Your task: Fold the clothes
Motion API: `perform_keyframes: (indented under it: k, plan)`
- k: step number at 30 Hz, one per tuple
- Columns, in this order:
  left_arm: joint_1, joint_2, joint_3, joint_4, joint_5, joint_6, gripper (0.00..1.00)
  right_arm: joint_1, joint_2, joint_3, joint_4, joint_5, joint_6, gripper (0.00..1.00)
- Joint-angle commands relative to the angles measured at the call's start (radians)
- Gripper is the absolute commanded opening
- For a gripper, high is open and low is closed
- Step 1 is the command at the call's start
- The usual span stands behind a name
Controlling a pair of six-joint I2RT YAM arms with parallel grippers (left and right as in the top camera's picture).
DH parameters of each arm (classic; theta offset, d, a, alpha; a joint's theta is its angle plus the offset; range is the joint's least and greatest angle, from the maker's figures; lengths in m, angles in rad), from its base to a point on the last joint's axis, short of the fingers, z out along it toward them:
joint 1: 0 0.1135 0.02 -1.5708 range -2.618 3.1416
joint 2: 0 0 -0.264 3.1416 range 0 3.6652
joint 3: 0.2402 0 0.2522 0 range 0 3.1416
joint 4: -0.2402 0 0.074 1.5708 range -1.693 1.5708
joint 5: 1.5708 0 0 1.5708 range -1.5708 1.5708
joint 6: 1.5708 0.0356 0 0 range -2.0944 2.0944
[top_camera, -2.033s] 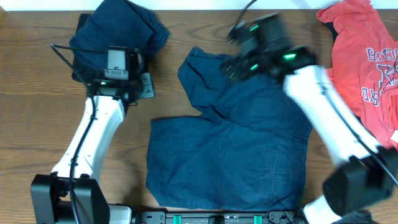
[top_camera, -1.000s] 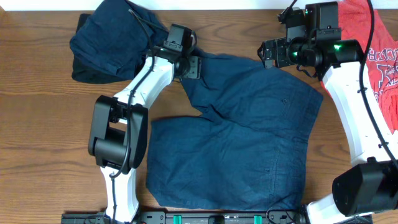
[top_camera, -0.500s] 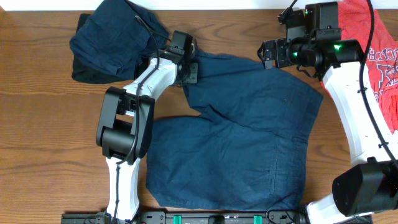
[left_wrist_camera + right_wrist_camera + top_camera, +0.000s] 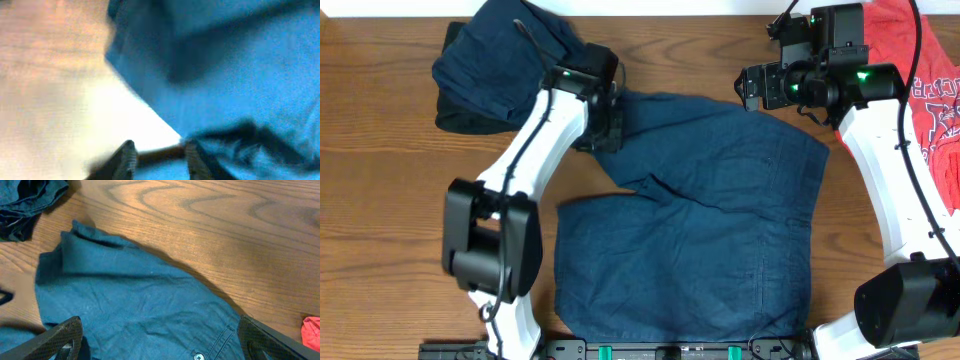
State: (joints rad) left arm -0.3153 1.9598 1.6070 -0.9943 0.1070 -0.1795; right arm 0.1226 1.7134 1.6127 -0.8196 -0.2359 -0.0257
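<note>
Three garments are lying on the wooden tabletop (image 4: 380,200): two navy, one red-orange.

One pair of navy shorts (image 4: 720,220) is lying spread flat in the middle, with one leg reaching up-left and the other lying along the near edge. One bunched navy garment (image 4: 500,60) is sitting crumpled at the far left corner, apart from the shorts. One red-orange T-shirt (image 4: 932,95) with printed lettering is lying at the far right, partly cut by the frame edge.

Two arms are working, one tool each. The left tool (image 4: 607,125) is hovering above the upper-left leg corner of the shorts, right at the cloth edge. In the left wrist view its fingers (image 4: 127,157) are showing only a narrow gap, one finger over bare tabletop and the other at the fabric edge. That view is blurred, so I cannot tell if cloth is being pinched.

The right tool (image 4: 750,88) is hovering at the far edge of the shorts, near their upper-right corner. In the right wrist view its fingers are standing wide apart, gripping nothing, with shorts fabric lying between them. One small button (image 4: 199,356) is showing on the shorts at the bottom of that view.
</note>
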Motion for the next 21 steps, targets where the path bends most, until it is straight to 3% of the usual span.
perform_keyframes:
  k: [1,5,15,19,21]
  plan:
    - [0.006,0.008,0.006,-0.076,-0.014,0.004,0.39,-0.008,0.007,-0.005,-0.012,0.0,0.01,0.96]
    - [0.006,0.008,-0.019,-0.097,-0.016,0.021,0.4,-0.008,0.007,-0.005,-0.052,0.001,0.01,0.96]
    - [0.006,0.014,0.002,0.095,-0.033,0.053,0.45,-0.073,0.051,-0.099,-0.18,0.15,0.175,0.88]
    - [0.006,0.013,0.01,0.096,-0.038,0.076,0.52,-0.104,0.068,-0.188,-0.138,0.15,0.187,0.76]
    - [0.006,0.013,0.01,0.094,-0.049,0.092,0.56,-0.111,0.071,-0.233,-0.106,0.15,0.19,0.57]
